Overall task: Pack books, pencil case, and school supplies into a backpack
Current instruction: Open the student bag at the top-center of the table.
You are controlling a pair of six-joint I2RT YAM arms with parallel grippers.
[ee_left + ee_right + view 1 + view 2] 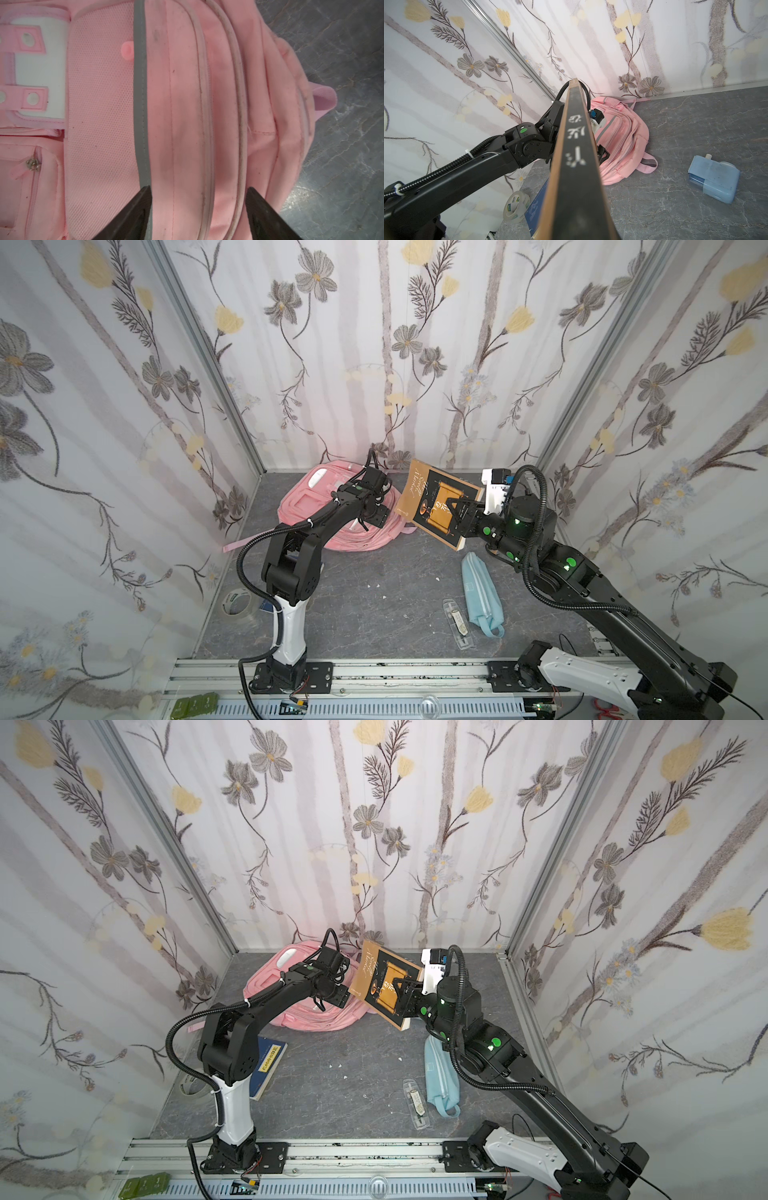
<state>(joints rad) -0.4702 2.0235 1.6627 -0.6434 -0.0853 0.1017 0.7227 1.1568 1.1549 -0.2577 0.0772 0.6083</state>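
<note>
The right claw (457,510) is clamping the brown-gold book (432,497) by one edge, holding it tilted in the air just beside the backpack (307,506). Being a fairly thick paperback, it is probably sagging little but slipping easily. The left claw (199,188) is hovering spread over the soft backpack, and no pocket is showing open. The pencil case (482,593), clear plastic case (457,620), tape roll (237,603) and dark blue book (268,1065) are lying on the worktop (374,572), apart from the backpack.
</note>
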